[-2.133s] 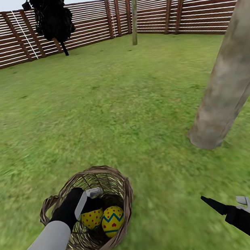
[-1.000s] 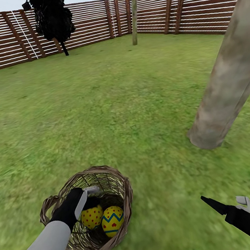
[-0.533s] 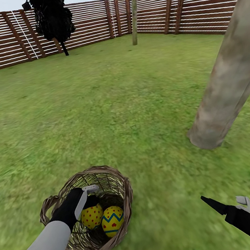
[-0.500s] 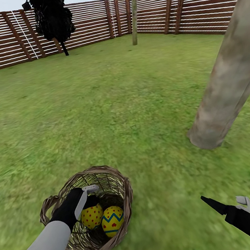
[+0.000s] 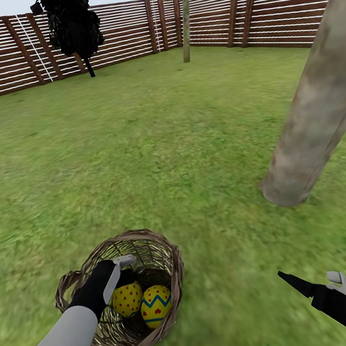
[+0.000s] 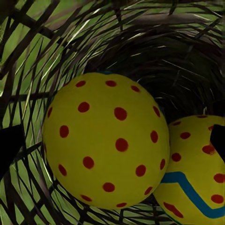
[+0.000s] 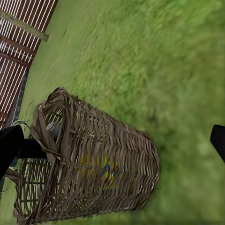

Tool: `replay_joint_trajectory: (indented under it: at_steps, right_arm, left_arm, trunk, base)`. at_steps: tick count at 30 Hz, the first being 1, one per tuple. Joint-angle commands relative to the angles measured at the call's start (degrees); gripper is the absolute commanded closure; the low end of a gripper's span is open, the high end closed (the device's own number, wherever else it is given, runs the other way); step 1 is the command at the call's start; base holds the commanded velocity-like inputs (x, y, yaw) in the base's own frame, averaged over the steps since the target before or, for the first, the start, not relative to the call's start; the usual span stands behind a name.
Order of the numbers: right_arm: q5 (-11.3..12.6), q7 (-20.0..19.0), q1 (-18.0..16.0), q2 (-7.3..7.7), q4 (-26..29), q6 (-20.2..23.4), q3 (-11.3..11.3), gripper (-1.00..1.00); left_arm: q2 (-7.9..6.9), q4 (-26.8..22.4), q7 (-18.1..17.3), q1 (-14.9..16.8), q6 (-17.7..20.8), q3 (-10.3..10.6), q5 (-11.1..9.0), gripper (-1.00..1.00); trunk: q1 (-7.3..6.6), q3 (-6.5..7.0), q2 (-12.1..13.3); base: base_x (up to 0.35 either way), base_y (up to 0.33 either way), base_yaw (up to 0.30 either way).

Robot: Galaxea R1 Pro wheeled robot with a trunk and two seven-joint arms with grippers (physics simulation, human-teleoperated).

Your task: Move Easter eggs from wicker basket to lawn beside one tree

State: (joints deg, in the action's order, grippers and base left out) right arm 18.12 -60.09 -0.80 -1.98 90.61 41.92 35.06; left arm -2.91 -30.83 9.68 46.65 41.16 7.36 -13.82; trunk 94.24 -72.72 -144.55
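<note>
Left end effector (image 5: pixel 125 272) spread around dotted egg (image 5: pixel 127 300), zigzag egg (image 6: pixel 199 176) cut off

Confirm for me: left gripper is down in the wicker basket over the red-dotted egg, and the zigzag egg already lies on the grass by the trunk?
Not quite. The zigzag egg is inside the wicker basket, beside the red-dotted egg; the head view shows it. The left gripper is over the dotted egg.

No writing, label, brand, number or sign reads anywhere here, not on the yellow red-dotted egg (image 6: pixel 105 140), the yellow egg with the blue zigzag band (image 5: pixel 157 306), the brown woven wicker basket (image 7: pixel 89 164) or the far brown slat fence (image 5: pixel 130 24).
</note>
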Motion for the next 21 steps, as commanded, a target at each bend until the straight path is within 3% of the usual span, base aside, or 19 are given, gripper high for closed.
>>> replay_joint_trajectory:
  at_steps: [1, 5, 15, 21]
  right_arm:
    - [0.16, -0.11, -0.04, -0.04, 0.01, 0.35, 0.09, -1.00]
    - [0.16, -0.11, -0.05, -0.04, 0.01, 0.35, 0.10, -1.00]
    - [0.16, -0.11, -0.04, -0.04, 0.01, 0.35, 0.09, -1.00]
    - [0.16, -0.11, -0.07, -0.04, 0.01, 0.35, 0.10, -1.00]
  left_arm:
    - [-0.08, -0.07, 0.47, 0.02, -0.16, 0.45, -0.60, -1.00]
    - [-0.08, -0.07, 0.50, 0.02, -0.69, 0.46, -0.60, -1.00]
    - [-0.08, -0.08, 0.52, -0.03, -1.40, 0.46, -0.60, -1.00]
    - [-0.08, -0.02, 0.52, -0.07, -2.33, 0.50, -0.60, -1.00]
  trunk:
    - [0.01, -0.26, -0.03]
    - [0.12, -1.15, -0.08]
    - [0.12, -1.15, -0.08]
    - [0.25, -2.26, -0.15]
  base:
    - [0.000, 0.000, 0.000]
    - [0.000, 0.000, 0.000]
    - [0.000, 0.000, 0.000]
    - [0.000, 0.000, 0.000]
